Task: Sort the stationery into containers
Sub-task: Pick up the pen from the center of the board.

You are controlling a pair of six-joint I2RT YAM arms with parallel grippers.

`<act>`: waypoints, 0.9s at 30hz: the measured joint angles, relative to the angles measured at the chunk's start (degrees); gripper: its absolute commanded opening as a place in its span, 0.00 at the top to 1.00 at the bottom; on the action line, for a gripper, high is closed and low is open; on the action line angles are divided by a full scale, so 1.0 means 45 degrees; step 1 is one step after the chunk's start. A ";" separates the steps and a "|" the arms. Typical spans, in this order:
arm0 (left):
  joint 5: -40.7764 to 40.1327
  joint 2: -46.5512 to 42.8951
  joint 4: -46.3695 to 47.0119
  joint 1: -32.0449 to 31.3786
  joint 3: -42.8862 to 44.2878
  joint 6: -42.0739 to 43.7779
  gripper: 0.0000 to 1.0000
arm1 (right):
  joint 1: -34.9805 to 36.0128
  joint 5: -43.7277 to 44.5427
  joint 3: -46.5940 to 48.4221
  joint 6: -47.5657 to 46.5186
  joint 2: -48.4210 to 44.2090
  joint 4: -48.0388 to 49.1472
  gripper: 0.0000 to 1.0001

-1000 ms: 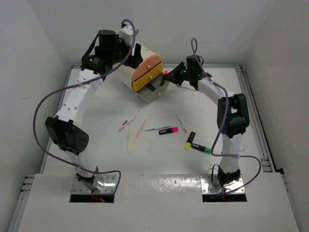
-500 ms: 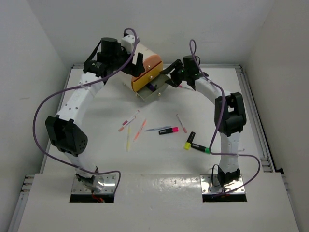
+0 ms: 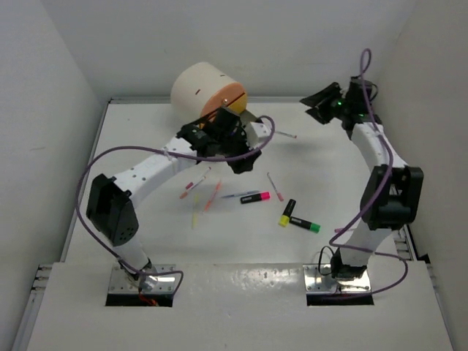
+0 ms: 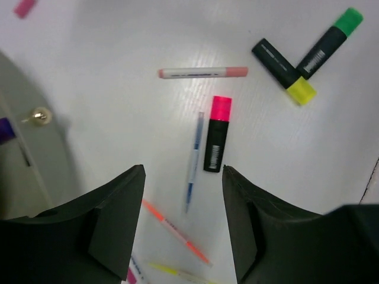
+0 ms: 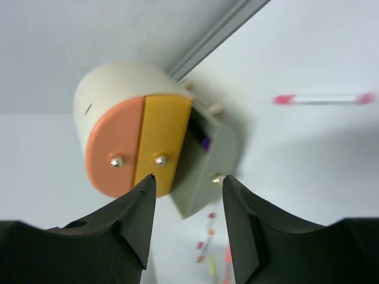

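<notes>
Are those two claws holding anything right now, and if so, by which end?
Nothing is held. The left gripper and the right gripper are both open, with nothing between their fingers.

1. My work surface is a white table (image 3: 241, 241), matte, with a faint streaky grain showing in the left wrist view.
2. Plain white walls close it in on three sides: the back wall (image 3: 278, 44), the left wall (image 3: 36, 110) and the right wall (image 3: 439, 110).
3. A pale metal rail (image 3: 281, 98) runs along the table's far edge where it meets the back wall.
4. At my near edge sits a white front ledge (image 3: 241, 300), glossier than the table, with a soft glare on it.
5. The light is even and diffuse; shadows on the table are faint and blurred.
</notes>
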 measured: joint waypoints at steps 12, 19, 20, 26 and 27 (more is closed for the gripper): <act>-0.1311 0.3988 -0.0398 -0.1991 0.0447 0.1151 0.42 | -0.2011 -0.0053 -0.4648 -0.7587 -0.4410 -0.4401 0.55; -0.1418 0.4775 -0.0223 -0.2487 0.0447 0.1326 0.43 | -0.3458 -0.0015 -0.5289 -0.9083 -0.4726 -0.5586 0.55; -0.1443 0.4833 -0.0160 -0.2497 0.0447 0.1341 0.43 | -0.3541 -0.0039 -0.5294 -0.9180 -0.4741 -0.5663 0.55; -0.1569 0.5285 0.0316 -0.2497 0.0447 0.1355 0.44 | -0.3633 -0.0160 -0.5275 -0.9539 -0.4736 -0.6003 0.55; -0.1588 0.5372 0.0369 -0.2497 0.0447 0.1355 0.45 | -0.3638 -0.0209 -0.5251 -0.9564 -0.4711 -0.6086 0.55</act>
